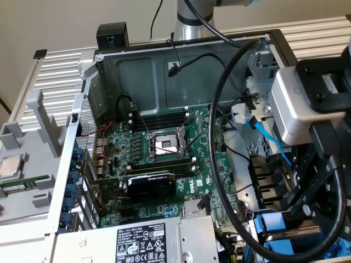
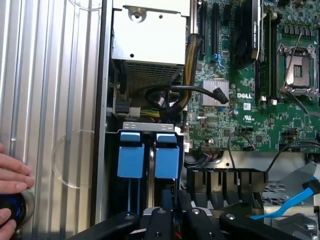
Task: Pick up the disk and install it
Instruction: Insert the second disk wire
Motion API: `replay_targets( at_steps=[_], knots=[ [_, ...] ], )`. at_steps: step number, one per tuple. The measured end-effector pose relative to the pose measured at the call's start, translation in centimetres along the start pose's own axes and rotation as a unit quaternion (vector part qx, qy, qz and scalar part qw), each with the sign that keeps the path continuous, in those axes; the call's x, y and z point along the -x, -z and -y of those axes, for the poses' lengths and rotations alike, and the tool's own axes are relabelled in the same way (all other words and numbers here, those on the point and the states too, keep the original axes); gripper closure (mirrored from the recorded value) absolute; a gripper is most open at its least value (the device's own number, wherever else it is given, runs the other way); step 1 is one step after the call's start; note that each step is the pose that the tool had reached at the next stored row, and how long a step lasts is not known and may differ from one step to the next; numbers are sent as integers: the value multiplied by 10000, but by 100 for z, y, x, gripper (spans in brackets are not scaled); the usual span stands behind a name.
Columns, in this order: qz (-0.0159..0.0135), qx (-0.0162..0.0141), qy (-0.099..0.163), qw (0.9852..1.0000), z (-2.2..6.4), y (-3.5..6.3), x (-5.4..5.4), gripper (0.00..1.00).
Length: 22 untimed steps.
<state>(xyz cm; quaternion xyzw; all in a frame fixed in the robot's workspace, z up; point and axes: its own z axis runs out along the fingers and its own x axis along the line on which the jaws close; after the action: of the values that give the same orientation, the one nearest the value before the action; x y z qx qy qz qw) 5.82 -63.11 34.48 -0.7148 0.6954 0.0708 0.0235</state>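
Beside the blue carriers [image 2: 148,161], cables [image 2: 187,95] crowd; claw [image 2: 172,220] state: cannot tell.

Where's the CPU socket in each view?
Exterior view: CPU socket sits mid-motherboard, just beyond the black graphics card, toward the case's back wall.
Wrist view: CPU socket sits on the green board, on the far side of the graphics card from the grey metal box.
Shared landmark: the graphics card, right beside the socket in both.
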Motion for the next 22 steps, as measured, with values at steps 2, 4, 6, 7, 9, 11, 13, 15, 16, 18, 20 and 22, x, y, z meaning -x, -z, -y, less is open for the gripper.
replay_targets(
  at_steps=[2,4,6,7,9,11,13,15,16,18,20,22],
  knots=[
    [-2,0,0,10000,1,-5,0,84],
    [-4,0,0,10000,2,-12,2,84],
    [-5,0,0,10000,3,-15,4,84],
    [-6,0,-1,10000,3,-16,4,84],
    [-6,0,0,10000,3,-19,4,84],
    [-6,0,0,10000,3,-24,4,84],
    [-6,0,-1,10000,4,-28,3,84],
    [-6,0,0,10000,4,-30,3,84],
    [-5,0,0,10000,4,-32,3,84],
    [-4,0,0,10000,5,-35,6,84],
    [-5,0,0,10000,5,-35,12,84],
    [-5,0,0,10000,5,-37,15,84]
  ],
)
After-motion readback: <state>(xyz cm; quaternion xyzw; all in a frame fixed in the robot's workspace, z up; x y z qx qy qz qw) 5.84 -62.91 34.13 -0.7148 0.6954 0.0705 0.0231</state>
